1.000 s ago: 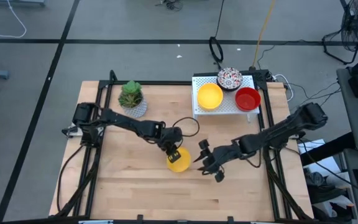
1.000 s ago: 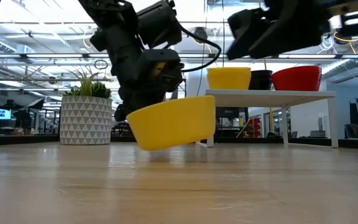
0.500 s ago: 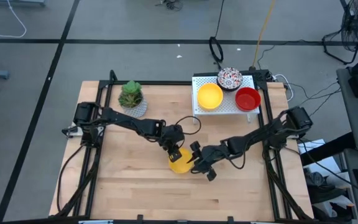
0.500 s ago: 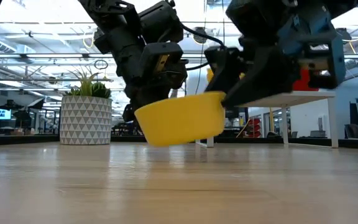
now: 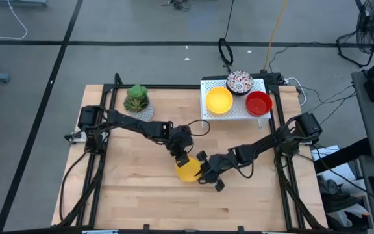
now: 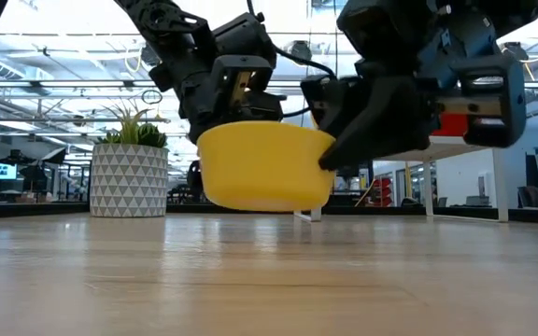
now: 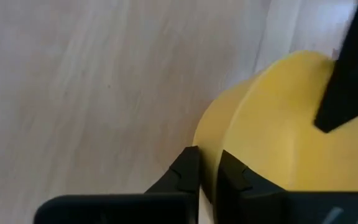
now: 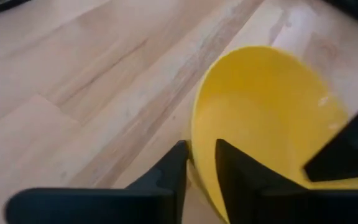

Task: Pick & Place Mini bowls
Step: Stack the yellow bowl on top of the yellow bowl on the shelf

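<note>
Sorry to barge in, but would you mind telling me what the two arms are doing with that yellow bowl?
Both arms meet over the middle of the wooden table. The left gripper is shut on the rim of a yellow bowl, holding it just above the table. The right gripper has its fingers astride the opposite rim and looks to be closing on it, as if for a handover. Another yellow bowl, a red bowl and a speckled bowl sit on the white stand; a potted plant stands apart.

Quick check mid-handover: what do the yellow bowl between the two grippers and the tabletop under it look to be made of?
The small round yellow bowl: probably plastic or glazed ceramic, smooth and uniform in colour, with a soft sheen inside; which one is unclear. The left gripper pinches its rim and the right gripper is closing on it. The tabletop: light wood, matte, with visible grain and plank seams.
</note>
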Controlling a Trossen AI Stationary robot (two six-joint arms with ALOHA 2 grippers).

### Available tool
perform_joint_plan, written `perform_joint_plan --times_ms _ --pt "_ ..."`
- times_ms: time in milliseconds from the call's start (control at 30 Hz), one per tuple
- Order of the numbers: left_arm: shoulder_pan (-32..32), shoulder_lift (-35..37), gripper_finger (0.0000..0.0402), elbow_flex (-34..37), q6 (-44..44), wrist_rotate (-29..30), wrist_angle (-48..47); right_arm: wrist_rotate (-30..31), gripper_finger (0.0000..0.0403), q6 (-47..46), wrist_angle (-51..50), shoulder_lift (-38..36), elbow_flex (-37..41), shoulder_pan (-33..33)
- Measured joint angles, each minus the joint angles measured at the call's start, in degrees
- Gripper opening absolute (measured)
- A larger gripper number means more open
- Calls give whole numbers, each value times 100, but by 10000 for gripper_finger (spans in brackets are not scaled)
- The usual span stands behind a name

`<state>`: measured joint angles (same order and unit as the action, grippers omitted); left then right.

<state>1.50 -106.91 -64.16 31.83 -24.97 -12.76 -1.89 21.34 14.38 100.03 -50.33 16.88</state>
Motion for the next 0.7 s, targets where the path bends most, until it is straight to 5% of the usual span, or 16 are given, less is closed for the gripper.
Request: perform_joint_plan --times_ms 200,500,700 --pt "84 6 33 -15 34 -51 224 -23 7 -21 -76 19 9 0" --pt "177 9 41 -15 390 -300 532 -96 1 -211 -93 13 10 2" --pt "184 40 97 -23 702 -623 656 -289 1 -597 -278 23 23 1"
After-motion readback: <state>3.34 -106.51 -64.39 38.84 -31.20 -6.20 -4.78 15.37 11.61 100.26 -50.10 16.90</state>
